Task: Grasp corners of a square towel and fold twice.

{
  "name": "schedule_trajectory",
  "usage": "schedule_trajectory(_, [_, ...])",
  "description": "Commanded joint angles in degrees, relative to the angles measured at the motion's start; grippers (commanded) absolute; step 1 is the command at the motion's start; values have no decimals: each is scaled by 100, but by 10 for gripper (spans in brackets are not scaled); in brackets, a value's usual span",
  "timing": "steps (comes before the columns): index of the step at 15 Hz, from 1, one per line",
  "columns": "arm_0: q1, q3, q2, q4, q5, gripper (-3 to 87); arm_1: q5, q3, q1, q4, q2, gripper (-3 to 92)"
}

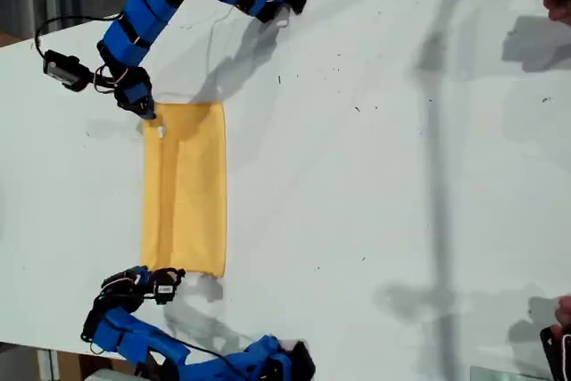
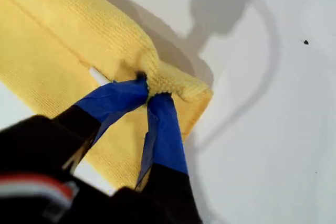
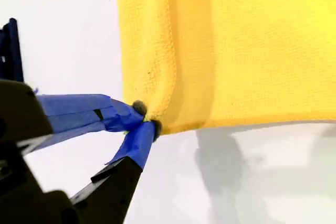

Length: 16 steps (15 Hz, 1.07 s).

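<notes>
Free room: bare white table (image 1: 375,176) across the exterior view's right.
Obstacles: folded yellow-orange terry towel (image 1: 185,189); blue arms beside both its ends.

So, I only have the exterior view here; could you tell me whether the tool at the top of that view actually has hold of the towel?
Observer: Yes. That is the first tool, and its wrist view shows it pinched shut on a bunched corner of the towel.
Operator: Thank you. And the tool at the bottom of my view?
Observer: The second tool is shut too, gripping the towel's corner right at the hemmed edge.
Operator: Is the white tag caught in either grip?
Observer: No. The tag lies on the cloth just beside the first tool, not between its jaws.
</notes>
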Motion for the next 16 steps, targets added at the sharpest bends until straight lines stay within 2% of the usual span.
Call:
schedule_trajectory(1, [290,18,563,554,-97,-5,-62,246,-158,255,650,-1])
schedule_trajectory(5, [413,404,615,984,-26,-5,-79,686,-659,580,1072,-1])
schedule_trajectory(9, [589,817,809,1037,-18,-5,-79,1011,-1099,668,1380,-1])
schedule_trajectory(16, [1204,2171,993,545,-475,-5,-105,1819,-888,413,1406,-1])
